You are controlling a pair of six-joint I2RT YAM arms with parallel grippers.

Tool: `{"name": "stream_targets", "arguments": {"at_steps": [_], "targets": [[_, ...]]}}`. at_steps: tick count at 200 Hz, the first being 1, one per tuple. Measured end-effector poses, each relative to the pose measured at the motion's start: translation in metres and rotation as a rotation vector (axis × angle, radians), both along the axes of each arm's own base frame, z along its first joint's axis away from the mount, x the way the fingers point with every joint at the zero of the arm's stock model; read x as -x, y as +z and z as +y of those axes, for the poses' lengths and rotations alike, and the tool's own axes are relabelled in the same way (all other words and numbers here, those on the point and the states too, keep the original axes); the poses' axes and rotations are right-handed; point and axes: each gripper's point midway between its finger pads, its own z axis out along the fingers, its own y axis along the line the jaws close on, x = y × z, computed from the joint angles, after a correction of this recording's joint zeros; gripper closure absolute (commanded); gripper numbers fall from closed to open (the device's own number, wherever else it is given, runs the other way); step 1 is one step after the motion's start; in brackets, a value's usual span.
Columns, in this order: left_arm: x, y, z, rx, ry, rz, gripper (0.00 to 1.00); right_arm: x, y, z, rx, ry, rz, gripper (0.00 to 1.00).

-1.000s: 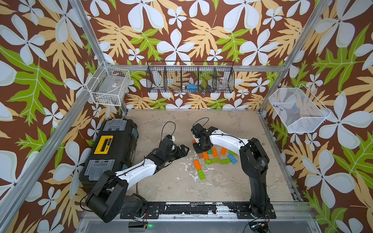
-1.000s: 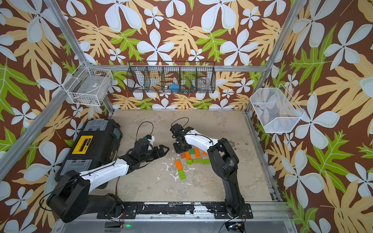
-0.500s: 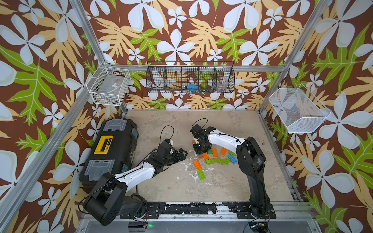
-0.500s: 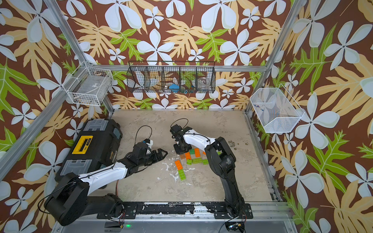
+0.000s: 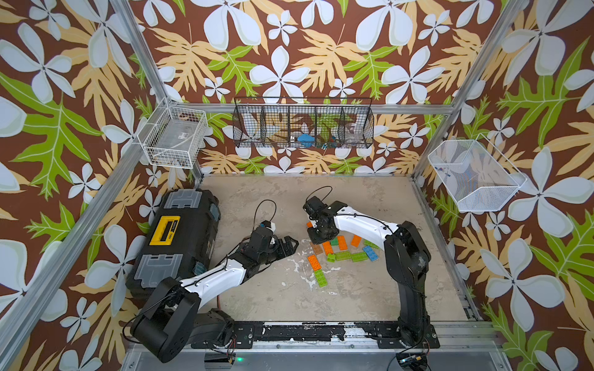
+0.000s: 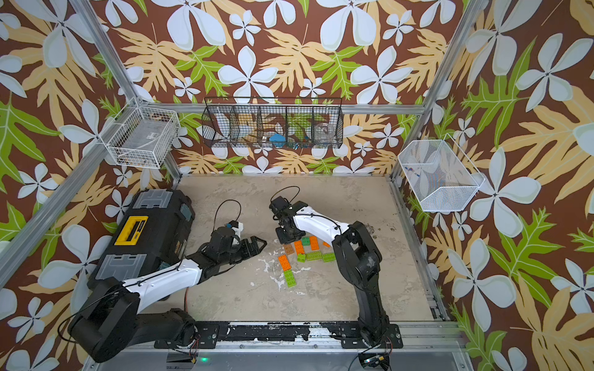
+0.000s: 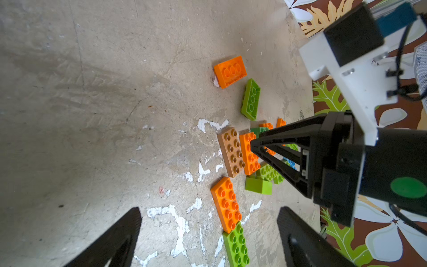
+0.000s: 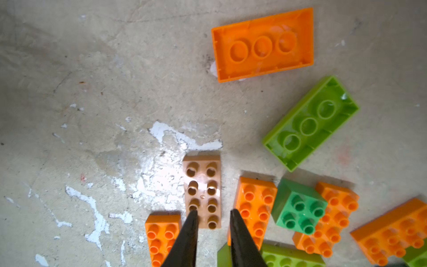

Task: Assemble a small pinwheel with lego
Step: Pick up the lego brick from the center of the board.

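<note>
- Two claws are near the scattered lego bricks, which lie loose and mostly unjoined on the mottled grey table, close to the right arm. I judge the pinwheel barely begun.
- Right claw points down with its jaws narrowly parted over one end of the tan-brown studded plastic brick, and nothing is clearly pinched. One tip sits over the studs rather than beside the wall, so closing there could skid off and flick the brick away.
- Just beside it lies an orange studded plastic brick. The other tip could wedge between the two and drag both.
- Left claw hovers spread wide and empty near the pile. If both reach in together, the arms may collide.
- An upturned orange hollow brick and an upturned lime-green hollow brick lie studs down. They need flipping, and a grip on their thin walls may slip.
- Small dark green square brick sits against or on another orange brick, I cannot tell which. A nudge could topple it.
</note>
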Motion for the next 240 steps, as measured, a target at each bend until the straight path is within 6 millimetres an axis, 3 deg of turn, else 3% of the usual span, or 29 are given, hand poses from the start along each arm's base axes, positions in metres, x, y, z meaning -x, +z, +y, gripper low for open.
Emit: {"name": "stream_targets", "arguments": {"at_steps": [38,107,240], "targets": [[0.001,-0.001,0.0,-0.001,0.0,0.001,0.05,0.014,-0.016,0.011,-0.018,0.033,0.068,0.75],[0.001,0.003,0.001,0.001,0.004,-0.009,0.05,0.014,-0.029,0.011,0.003,0.031,0.096,0.76],[0.003,0.003,0.006,-0.011,0.011,-0.01,0.05,0.012,-0.034,0.005,0.067,0.033,0.063,0.87]]}}
